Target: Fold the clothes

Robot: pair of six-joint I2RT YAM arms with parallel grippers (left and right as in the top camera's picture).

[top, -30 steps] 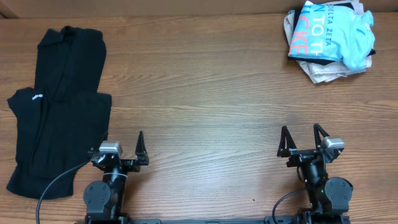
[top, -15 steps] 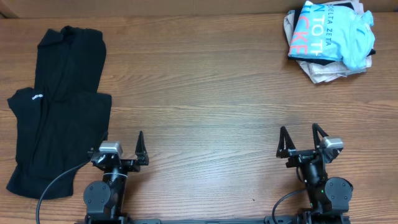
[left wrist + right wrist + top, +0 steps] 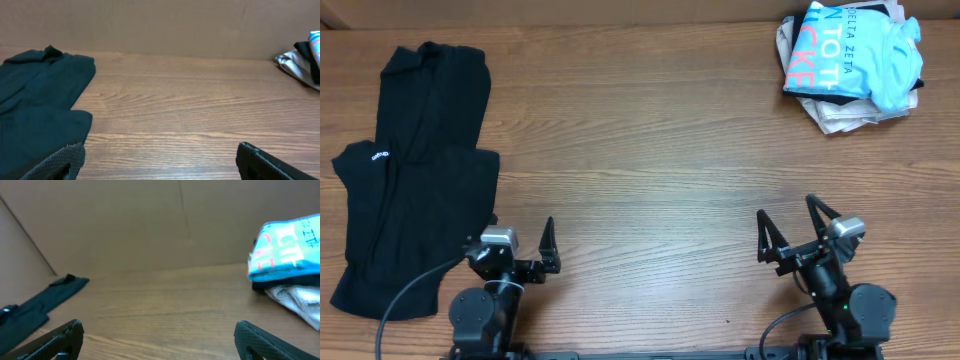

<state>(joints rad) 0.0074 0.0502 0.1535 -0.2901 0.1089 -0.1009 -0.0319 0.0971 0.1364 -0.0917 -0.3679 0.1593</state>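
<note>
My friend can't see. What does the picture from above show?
A black garment lies at the left of a wooden table. The left claw and right claw sit open and empty at the bottom edge. A blue T-shirt tops a pile at top right.

1. The black garment (image 3: 35, 110) lies flat on the left part of the wooden table (image 3: 175, 110). One long part of it reaches toward the back.
2. A plain brown wall (image 3: 160, 25) stands behind the table.
3. At the far right edge is a small pile (image 3: 300, 62) of cloth: pale fabric below, with a black piece and a bit of light blue above.
4. The left gripper (image 3: 162, 167) is wide apart and holds nothing. Only the tips of its fingers (image 3: 62, 162) show, in the bottom corners.
</note>
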